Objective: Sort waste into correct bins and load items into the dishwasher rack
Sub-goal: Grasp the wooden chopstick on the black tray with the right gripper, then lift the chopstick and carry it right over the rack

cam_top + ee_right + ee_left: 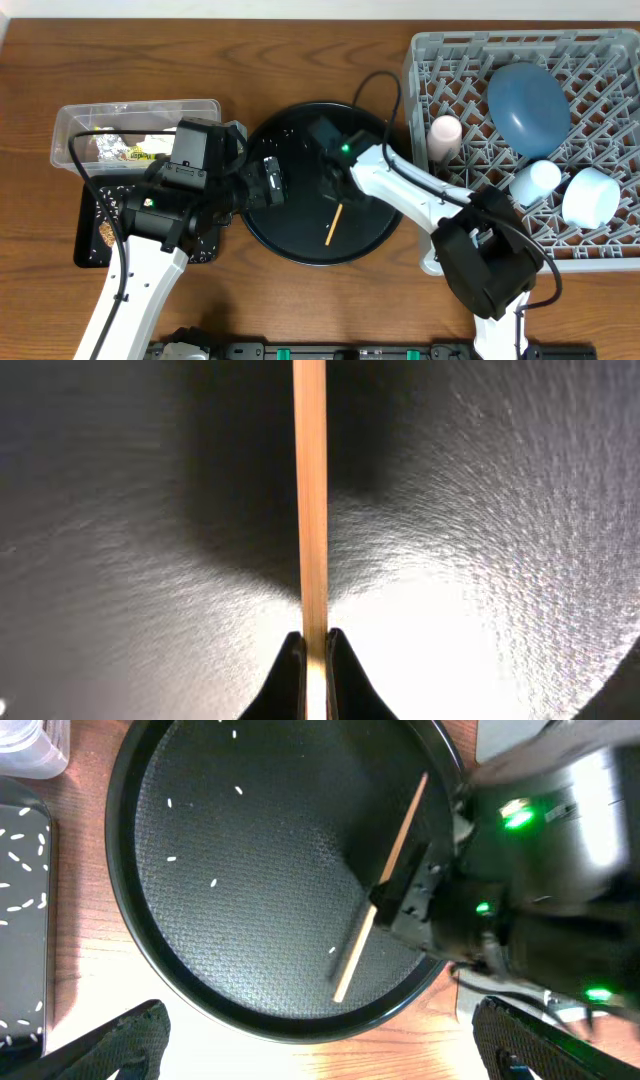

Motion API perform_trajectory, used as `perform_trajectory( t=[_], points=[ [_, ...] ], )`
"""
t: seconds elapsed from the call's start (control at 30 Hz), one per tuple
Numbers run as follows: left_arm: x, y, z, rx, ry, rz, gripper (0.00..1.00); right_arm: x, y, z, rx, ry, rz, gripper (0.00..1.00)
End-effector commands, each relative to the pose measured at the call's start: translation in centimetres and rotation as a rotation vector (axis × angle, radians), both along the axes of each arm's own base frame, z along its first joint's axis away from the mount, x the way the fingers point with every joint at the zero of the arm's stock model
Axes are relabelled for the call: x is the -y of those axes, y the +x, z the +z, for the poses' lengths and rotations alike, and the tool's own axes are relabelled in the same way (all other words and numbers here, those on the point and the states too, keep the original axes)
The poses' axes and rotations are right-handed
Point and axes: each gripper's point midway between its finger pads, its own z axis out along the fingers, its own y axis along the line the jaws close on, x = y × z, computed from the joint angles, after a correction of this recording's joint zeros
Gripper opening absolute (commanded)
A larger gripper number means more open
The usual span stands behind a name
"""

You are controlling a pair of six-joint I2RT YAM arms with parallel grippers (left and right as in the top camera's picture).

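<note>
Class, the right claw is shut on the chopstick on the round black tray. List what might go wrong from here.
1. The right claw pinches the thin chopstick with its tips only; it may swivel or slip when lifted.
2. The open left claw hovers close by; the arms may collide.

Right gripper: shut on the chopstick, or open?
Shut on the wooden chopstick. In the right wrist view the right gripper pinches the stick from both sides, over the round black tray.
</note>
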Motion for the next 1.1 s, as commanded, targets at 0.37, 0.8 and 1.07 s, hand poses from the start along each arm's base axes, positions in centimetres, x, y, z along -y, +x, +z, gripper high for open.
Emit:
perform_trajectory(
  t=[0.37, 0.8, 1.07],
  points=[
    [-0.3, 0.1, -0.2, 0.002, 0.016, 0.003, 0.98, 7.0, -1.1, 15.9, 0.148, -0.039, 0.462, 0.01],
    [-0.3, 0.1, -0.2, 0.002, 0.016, 0.003, 0.98, 18.2, -3.7, 17.2, -0.001, -0.134, 0.417, 0.01],
    [-0.3, 0.1, -0.2, 0.002, 0.016, 0.002, 0.98, 21.8, -3.6, 13.6, -0.064, -0.142, 0.301, 0.01]
  ],
)
